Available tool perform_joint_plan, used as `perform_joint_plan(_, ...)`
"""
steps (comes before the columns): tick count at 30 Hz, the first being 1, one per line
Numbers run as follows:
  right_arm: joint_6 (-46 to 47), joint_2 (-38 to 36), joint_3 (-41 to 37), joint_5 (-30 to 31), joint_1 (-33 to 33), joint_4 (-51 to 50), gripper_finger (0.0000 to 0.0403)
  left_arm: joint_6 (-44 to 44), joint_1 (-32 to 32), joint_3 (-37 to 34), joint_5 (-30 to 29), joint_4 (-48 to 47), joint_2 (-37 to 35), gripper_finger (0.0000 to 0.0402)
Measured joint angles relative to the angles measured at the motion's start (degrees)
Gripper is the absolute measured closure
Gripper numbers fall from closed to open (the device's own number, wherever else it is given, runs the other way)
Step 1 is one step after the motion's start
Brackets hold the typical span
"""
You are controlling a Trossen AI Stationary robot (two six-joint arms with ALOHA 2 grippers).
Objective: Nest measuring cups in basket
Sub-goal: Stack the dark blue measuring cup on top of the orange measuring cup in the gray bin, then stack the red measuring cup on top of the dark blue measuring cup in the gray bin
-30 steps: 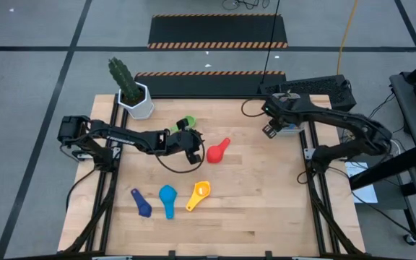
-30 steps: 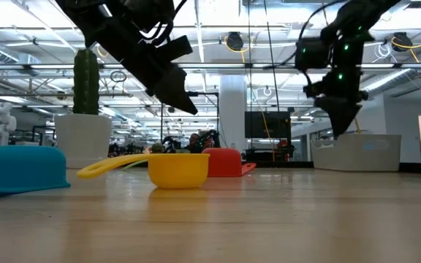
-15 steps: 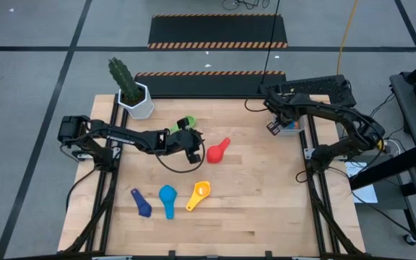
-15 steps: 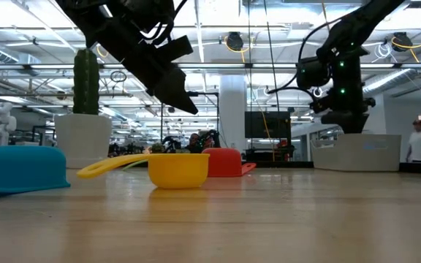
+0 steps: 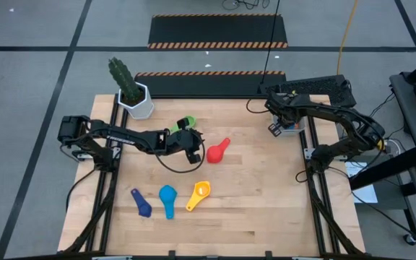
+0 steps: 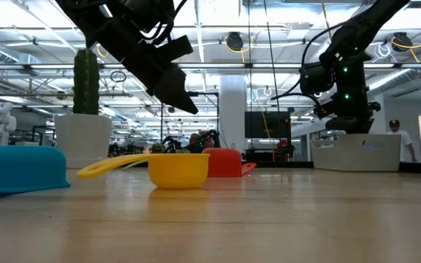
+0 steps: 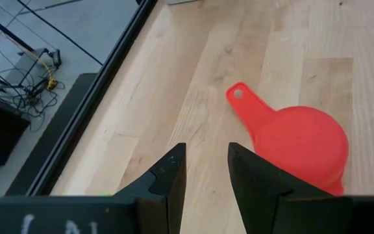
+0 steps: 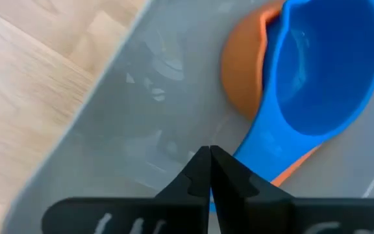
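My left gripper (image 5: 192, 149) (image 7: 206, 175) hovers open above the table, just left of the red cup (image 5: 217, 150) (image 7: 300, 146), which lies mouth down. The green cup (image 5: 186, 121) lies behind that arm. The dark blue cup (image 5: 141, 202), light blue cup (image 5: 167, 200) and yellow cup (image 5: 199, 195) rest near the front. My right gripper (image 5: 276, 128) (image 8: 210, 159) is shut over the grey-blue basket (image 5: 289, 127) (image 8: 141, 130). Inside the basket the blue cup (image 8: 323, 71) sits nested in the orange cup (image 8: 242, 71). My right gripper points down into the basket, its shut fingers (image 8: 223, 175) right beside the blue cup's handle (image 8: 258, 156). Whether they touch the handle I cannot tell.
A white hexagonal pot with a cactus (image 5: 137, 101) stands at the far left corner. A black cable (image 5: 172, 165) loops in the air along my left arm. Bare wood lies between the red cup and the basket, and along the near right side.
My right gripper has moved a little toward the table's right edge and down, from beside the basket to over it. My left arm and the cups on the table have kept still.
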Motion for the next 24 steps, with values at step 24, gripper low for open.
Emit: perform_joint_plan(24, 7.93, -14.20, 6.34, 2.17, 13.64, -1.24, 0.0403, 1.87, -0.88, 0.00, 0.20, 1.49, 0.00, 0.0284)
